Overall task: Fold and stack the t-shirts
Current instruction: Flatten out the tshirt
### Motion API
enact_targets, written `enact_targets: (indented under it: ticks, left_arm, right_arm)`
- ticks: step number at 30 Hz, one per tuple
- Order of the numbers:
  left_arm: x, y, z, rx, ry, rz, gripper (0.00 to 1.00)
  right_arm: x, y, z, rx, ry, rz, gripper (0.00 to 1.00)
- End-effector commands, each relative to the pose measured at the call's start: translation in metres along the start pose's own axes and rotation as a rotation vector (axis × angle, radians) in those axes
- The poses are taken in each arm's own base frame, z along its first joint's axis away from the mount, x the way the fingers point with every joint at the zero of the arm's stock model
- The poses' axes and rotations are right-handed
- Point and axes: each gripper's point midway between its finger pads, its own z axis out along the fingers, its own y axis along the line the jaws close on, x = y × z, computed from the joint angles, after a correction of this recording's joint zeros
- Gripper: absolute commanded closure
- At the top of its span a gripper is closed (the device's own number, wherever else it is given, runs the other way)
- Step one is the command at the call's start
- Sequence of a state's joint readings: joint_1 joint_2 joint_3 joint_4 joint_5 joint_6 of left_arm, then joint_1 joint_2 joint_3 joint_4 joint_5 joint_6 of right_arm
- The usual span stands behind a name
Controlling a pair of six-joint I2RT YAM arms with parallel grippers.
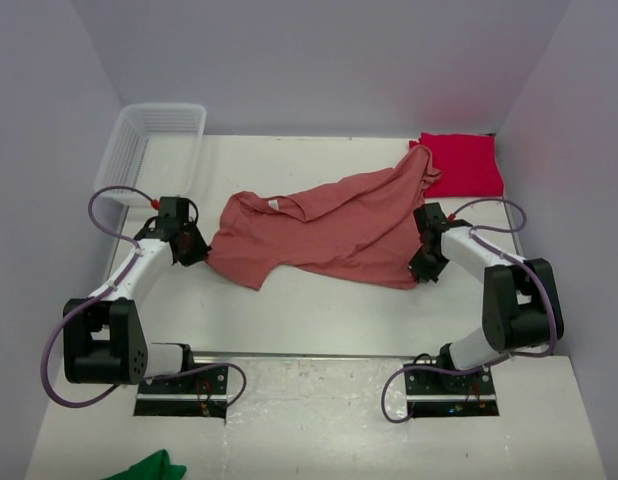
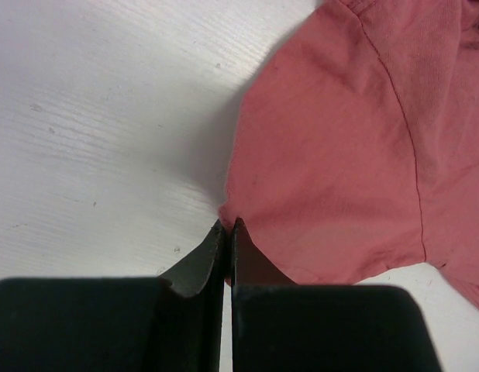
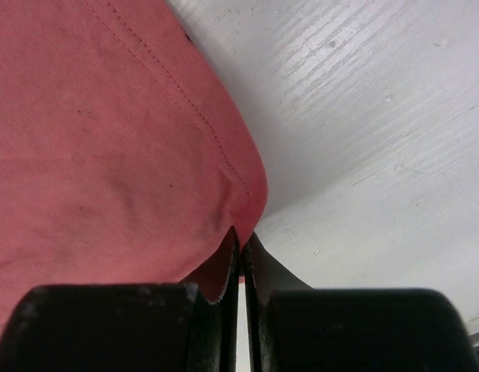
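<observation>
The large dusty salmon-red t-shirt (image 1: pixel 324 228) lies stretched and rumpled across the middle of the table. My left gripper (image 1: pixel 196 246) is shut on its left edge; the left wrist view shows the cloth (image 2: pixel 348 155) pinched at my fingertips (image 2: pixel 229 226). My right gripper (image 1: pixel 421 262) is shut on its right hem; the right wrist view shows the hem (image 3: pixel 108 139) pinched between the tips (image 3: pixel 241 236). The brighter crimson t-shirt (image 1: pixel 464 163) lies folded at the back right, and the salmon shirt's far corner touches it.
A white plastic basket (image 1: pixel 149 152) stands at the back left. A small green cloth (image 1: pixel 147 467) lies at the near edge, in front of the left arm's base. Grey walls close in the table on three sides.
</observation>
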State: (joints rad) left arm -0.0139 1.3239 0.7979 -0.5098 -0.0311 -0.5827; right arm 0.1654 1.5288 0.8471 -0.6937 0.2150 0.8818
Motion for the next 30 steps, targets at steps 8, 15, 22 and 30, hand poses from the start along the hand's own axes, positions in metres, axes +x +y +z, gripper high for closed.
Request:
enact_targets:
  ticks: [8,15,22,30]
  left_arm:
    - [-0.054,0.001,-0.037,-0.036,-0.212,0.005,1.0]
    - [-0.111,-0.035,-0.125,0.146,-0.482,-0.029,1.0]
    - [-0.149,-0.079,-0.256,0.468,-0.817,0.047,1.0]
    - [-0.159,-0.112,-0.416,0.734,-1.092,0.209,1.0]
  right_arm:
    - [-0.056,0.008,-0.074,-0.129,-0.277,-0.005,1.0]
    - [-0.106,0.018,-0.155,-0.224,-0.487,-0.085,1.0]
    - [-0.138,0.016,-0.222,-0.326,-0.689,-0.034,1.0]
    - [-0.15,0.012,-0.353,-0.548,-0.906,-0.065,1.0]
